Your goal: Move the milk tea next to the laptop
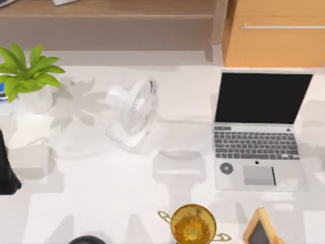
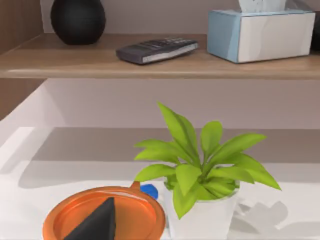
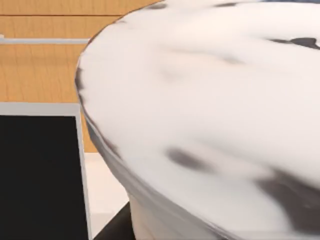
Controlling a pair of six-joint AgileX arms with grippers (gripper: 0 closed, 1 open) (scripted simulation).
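Right gripper: whether clenched or released cannot be told. Milk tea (image 3: 210, 125), white cup with dark blotches, close against right wrist camera. Laptop (image 1: 256, 152) open near table's right edge, lid toward back edge; its screen edge just beside cup.

Judged step: set-down. Keep cup upright, lower straight onto bare table, clear of screen and keyboard, then let go.

Left arm (image 1: 7, 168) parked at table's left edge.

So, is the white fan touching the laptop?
Apart. The top view shows a strip of bare table between the fan and the laptop.
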